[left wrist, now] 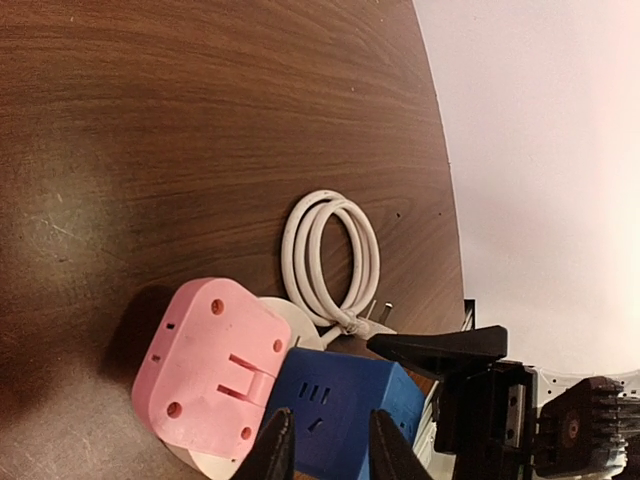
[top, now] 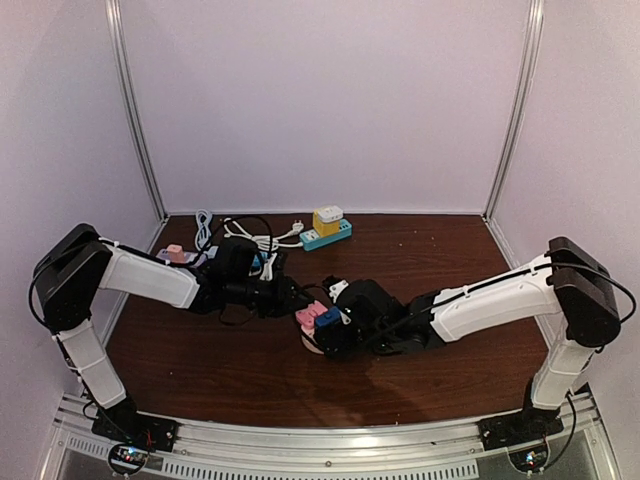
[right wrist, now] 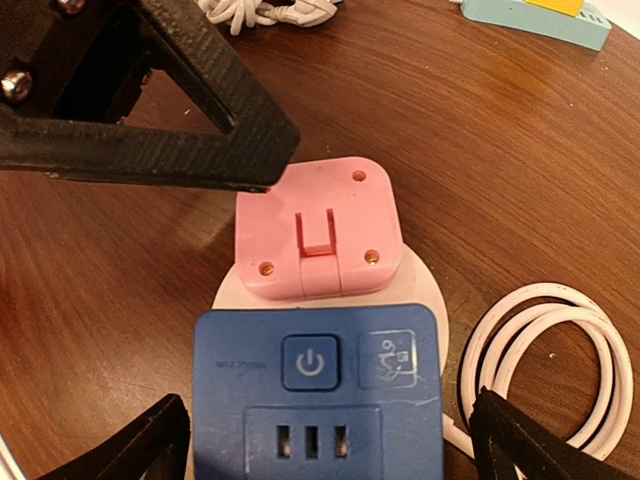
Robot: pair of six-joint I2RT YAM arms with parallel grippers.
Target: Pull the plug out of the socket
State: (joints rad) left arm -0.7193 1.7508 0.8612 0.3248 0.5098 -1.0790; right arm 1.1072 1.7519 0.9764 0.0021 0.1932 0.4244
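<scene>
Straddles the blue socket [right wrist: 315, 400] with right fingers [right wrist: 140, 445] spread wide, not clamped. Hovers just left of the pink plug [right wrist: 315, 225] with left fingers [left wrist: 278, 445] slightly apart, gripping nothing.

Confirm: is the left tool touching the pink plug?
Cannot tell. Right wrist view: a finger of the left tool overlaps the pink plug at its corner; contact or gap unclear.
</scene>
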